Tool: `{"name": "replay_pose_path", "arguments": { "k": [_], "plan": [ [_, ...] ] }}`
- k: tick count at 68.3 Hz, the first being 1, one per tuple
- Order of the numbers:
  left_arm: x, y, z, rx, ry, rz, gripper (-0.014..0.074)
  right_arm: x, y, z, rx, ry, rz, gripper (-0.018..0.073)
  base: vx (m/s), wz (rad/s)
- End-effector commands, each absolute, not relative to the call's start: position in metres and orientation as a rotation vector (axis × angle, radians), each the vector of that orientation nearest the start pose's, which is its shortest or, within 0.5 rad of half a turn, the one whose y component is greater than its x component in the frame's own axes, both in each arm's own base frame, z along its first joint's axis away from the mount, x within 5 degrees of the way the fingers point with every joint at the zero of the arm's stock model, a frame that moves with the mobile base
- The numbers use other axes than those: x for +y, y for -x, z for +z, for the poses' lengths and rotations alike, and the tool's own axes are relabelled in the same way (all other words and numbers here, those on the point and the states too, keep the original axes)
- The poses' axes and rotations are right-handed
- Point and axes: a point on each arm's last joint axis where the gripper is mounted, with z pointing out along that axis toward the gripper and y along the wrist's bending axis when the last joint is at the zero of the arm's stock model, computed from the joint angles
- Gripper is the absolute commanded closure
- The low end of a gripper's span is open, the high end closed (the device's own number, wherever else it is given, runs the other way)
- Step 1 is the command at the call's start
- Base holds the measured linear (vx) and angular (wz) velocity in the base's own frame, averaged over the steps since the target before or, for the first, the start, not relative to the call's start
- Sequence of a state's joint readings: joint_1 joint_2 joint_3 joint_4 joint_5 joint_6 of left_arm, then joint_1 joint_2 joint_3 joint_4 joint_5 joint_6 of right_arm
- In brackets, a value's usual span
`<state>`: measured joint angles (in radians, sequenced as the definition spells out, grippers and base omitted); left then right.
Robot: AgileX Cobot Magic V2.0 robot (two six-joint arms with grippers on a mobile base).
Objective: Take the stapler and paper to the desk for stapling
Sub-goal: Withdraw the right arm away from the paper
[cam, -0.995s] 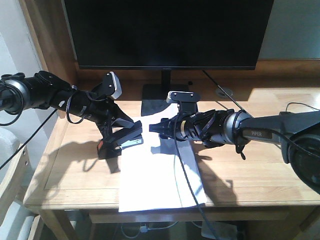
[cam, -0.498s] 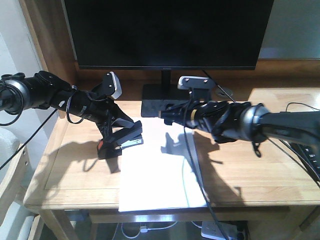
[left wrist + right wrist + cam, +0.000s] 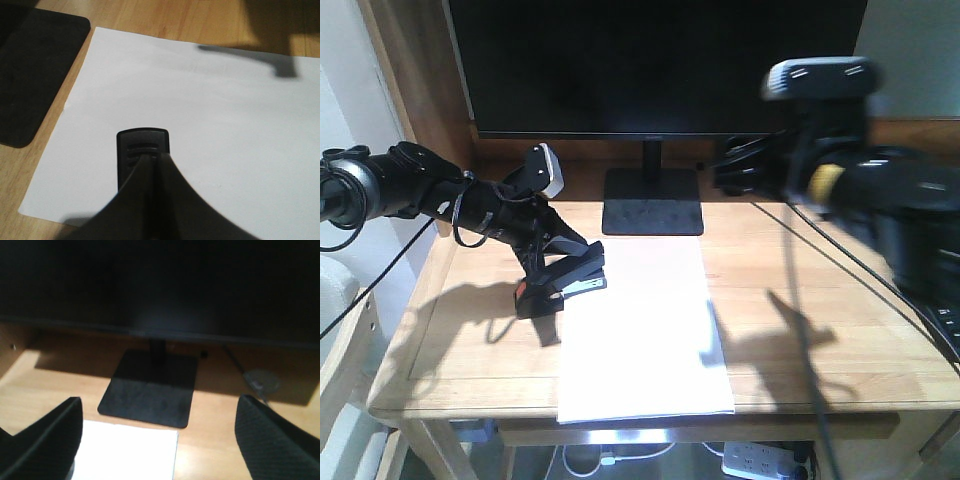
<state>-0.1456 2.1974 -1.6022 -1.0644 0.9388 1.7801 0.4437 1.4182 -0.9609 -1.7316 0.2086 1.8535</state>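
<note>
While the left arm reaches in from the left side of the desk, its left gripper is clenched on the stapler, one finger over the top and one beneath. The stapler lies at the far left corner of the paper. Its orange-red rear sits over bare wood just left of the sheets, and its silver channel points right toward them. In the left wrist view the stapler's rounded black nose reaches over the white sheets, a little in from their left edge, with the gripper's dark fingers converging on it from the near side. Whether the nose presses on the paper or hangs just above it cannot be told.

The paper lies flat in the middle of the desk, its near edge close to the rounded front edge and its far edge touching or just short of the black monitor stand base. A large dark monitor fills the far side.

The right arm is held high at the far right, blurred, well apart from the paper and stapler. Seen from its wrist camera, the right gripper is released, its two ribbed fingers spread wide with nothing between them. It faces the monitor and stand base, with the paper's far corner just showing below.
</note>
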Motion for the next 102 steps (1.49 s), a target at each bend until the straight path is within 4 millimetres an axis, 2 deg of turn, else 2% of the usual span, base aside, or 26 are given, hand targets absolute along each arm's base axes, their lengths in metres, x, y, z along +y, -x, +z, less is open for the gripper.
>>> {"name": "replay_pose_path", "arguments": {
  "k": [1, 13, 24, 35, 53, 64, 76, 102],
  "plan": [
    [-0.133, -0.441, 0.208, 1.775, -1.374, -0.653, 0.0603, 0.103, -0.269, 0.346, 1.753, 0.209, 0.117, -0.0021, 0.0, 0.0],
    [-0.133, -0.441, 0.208, 1.775, -1.374, -0.653, 0.0603, 0.078, -0.215, 0.364, 1.641, 0.229, 0.099, -0.0021, 0.0, 0.0],
    [-0.133, -0.441, 0.208, 1.775, -1.374, -0.653, 0.0603, 0.056, -0.169, 0.366, 1.557, 0.207, 0.115, -0.0021, 0.0, 0.0],
    [-0.133, -0.441, 0.208, 1.775, -1.374, -0.653, 0.0603, 0.039, -0.125, 0.354, 1.476, 0.247, 0.131, -0.0021, 0.0, 0.0],
    [-0.133, -0.441, 0.208, 1.775, -1.374, -0.654, 0.0603, 0.03, -0.063, 0.32, 1.341, 0.377, 0.291, -0.0021, 0.0, 0.0],
    [-0.133, -0.441, 0.208, 1.775, -1.374, -0.654, 0.0603, 0.021, -0.044, 0.297, 1.279, 0.344, 0.299, -0.0021, 0.0, 0.0],
    [-0.133, -0.441, 0.208, 1.775, -1.374, -0.654, 0.0603, 0.013, -0.038, 0.284, 1.252, 0.281, 0.3, -0.0021, 0.0, 0.0],
    [-0.133, -0.441, 0.208, 1.775, -1.374, -0.654, 0.0603, 0.015, -0.037, 0.281, 1.256, 0.302, 0.312, -0.0021, 0.0, 0.0]
  ]
}}
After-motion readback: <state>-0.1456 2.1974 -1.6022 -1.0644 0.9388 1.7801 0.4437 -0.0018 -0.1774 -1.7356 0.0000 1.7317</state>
